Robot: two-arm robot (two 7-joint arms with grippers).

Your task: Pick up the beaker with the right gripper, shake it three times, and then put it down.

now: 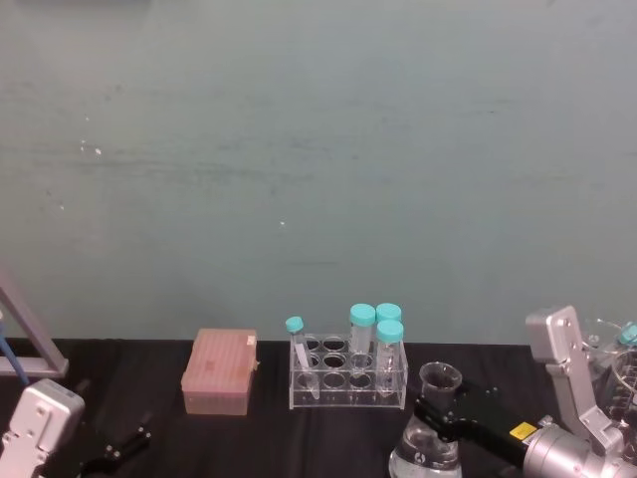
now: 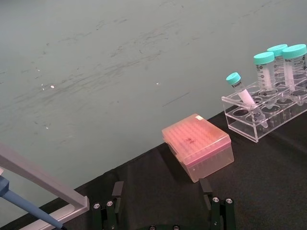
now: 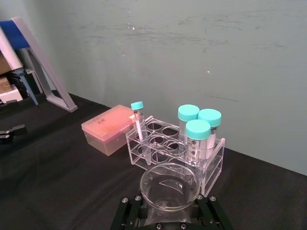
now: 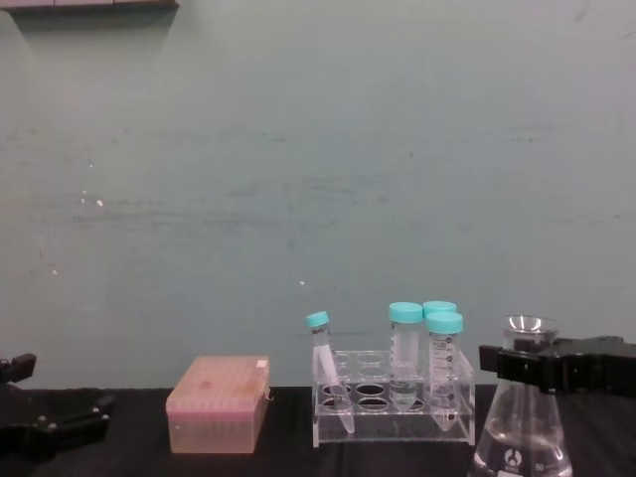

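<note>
The right gripper (image 4: 525, 366) is at the beaker (image 4: 523, 437), its black fingers (image 4: 502, 362) set on either side of the narrow neck just under the flared rim and pinching the glass. In the head view the same claw (image 1: 435, 413) reaches in from the right side, and the wide base of the flask hangs below the fingers with clear liquid in it. From the right wrist the open mouth of the beaker (image 3: 169, 187) sits right between the two jaws.

Beyond the fingertips, just past the flask, stands a clear rack (image 4: 393, 407) on the black table (image 1: 269, 438). It holds three big tubes with teal caps (image 4: 405, 353) standing upright and one slim tube (image 4: 328, 368) leaning over at the far end. Farther out on that side, apart from the rack, sits a pink box (image 4: 217, 403).

The left gripper (image 1: 119, 446) rests low at the left side of the table, well away from the beaker, fingers spread and holding nothing.
</note>
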